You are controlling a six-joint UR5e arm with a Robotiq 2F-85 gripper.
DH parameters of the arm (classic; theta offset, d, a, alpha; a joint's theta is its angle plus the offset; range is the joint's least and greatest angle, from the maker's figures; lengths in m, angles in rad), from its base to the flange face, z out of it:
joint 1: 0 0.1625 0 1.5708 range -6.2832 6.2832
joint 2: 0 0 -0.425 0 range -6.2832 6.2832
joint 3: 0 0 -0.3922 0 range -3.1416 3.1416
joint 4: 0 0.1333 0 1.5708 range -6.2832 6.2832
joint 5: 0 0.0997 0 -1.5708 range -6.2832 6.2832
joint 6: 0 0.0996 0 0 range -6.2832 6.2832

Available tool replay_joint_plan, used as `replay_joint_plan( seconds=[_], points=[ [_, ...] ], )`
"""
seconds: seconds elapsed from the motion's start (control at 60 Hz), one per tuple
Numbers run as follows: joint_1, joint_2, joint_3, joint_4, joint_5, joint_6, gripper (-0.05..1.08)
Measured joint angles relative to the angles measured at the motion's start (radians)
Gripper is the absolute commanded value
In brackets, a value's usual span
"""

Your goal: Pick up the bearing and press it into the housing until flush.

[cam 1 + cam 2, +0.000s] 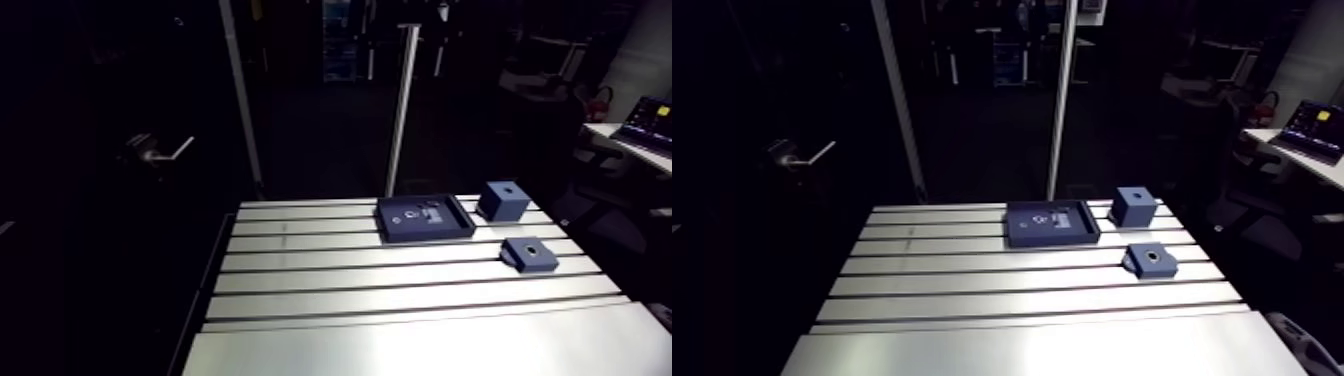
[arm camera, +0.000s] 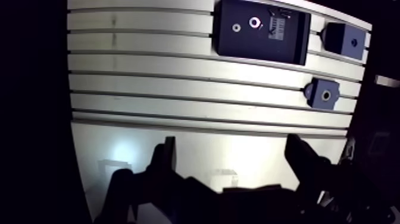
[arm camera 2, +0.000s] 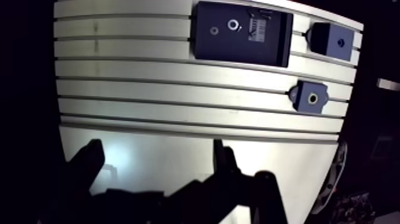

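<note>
The gripper [image 2: 232, 143] is held above the near, unslotted strip of the tabletop [image 2: 149, 65], with its two fingers spread wide and nothing between them. The bearing [image 2: 255, 22], a small bright ring, is seen lying in a dark tray [image 2: 238, 46] set at the far edge of the tabletop, right of the middle. A smaller ring [image 2: 236, 27] lies just beside it in the same tray. The housing [image 2: 324, 94], a flat blue block with a round hole, is placed near the right edge, apart from the tray. A blue cube [image 2: 345, 40] is set by the far right corner.
</note>
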Motion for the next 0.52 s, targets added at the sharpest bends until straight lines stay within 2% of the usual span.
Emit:
replay_joint_plan(
  seconds=[0.517],
  points=[
    [0.006,0.007,-0.002,-0.002,0.002,0.005,0.01]
  ],
)
